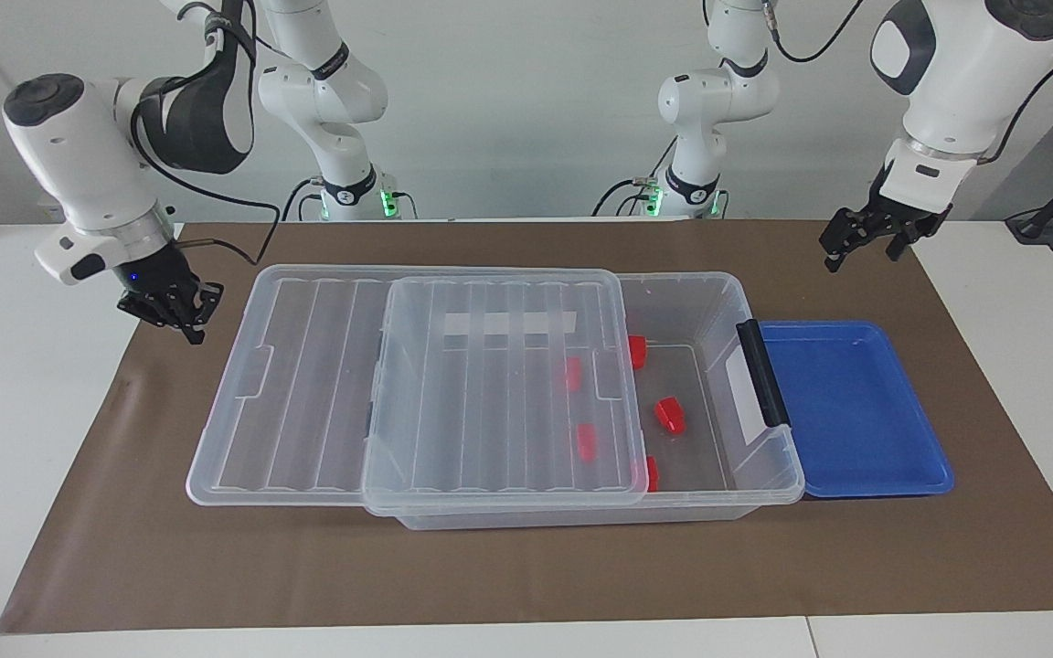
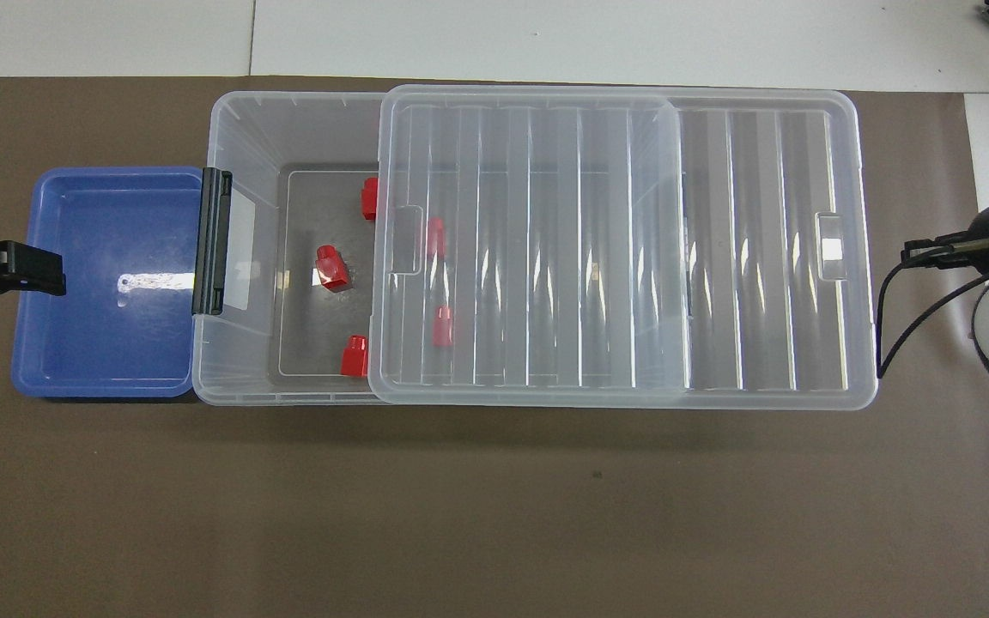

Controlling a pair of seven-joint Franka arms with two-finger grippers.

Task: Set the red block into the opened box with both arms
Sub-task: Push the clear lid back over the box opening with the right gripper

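Observation:
The clear box (image 1: 769, 475) (image 2: 288, 129) lies along the table, its ribbed lid (image 1: 325, 384) (image 2: 718, 257) slid toward the right arm's end. That leaves the end by the black latch (image 1: 761, 375) uncovered. Several red blocks lie on the box floor. One red block (image 1: 670, 414) (image 2: 332, 267) sits in the uncovered part, and others show through or at the edge of the lid. My left gripper (image 1: 860, 251) (image 2: 31, 268) hangs open and empty over the outer edge of the blue tray. My right gripper (image 1: 181, 320) (image 2: 919, 251) is shut on nothing, well above the mat beside the lid's end.
An empty blue tray (image 1: 856, 402) (image 2: 108, 283) butts against the latch end of the box. A brown mat (image 1: 526, 567) covers the table under everything, with white table (image 1: 15, 411) at both ends.

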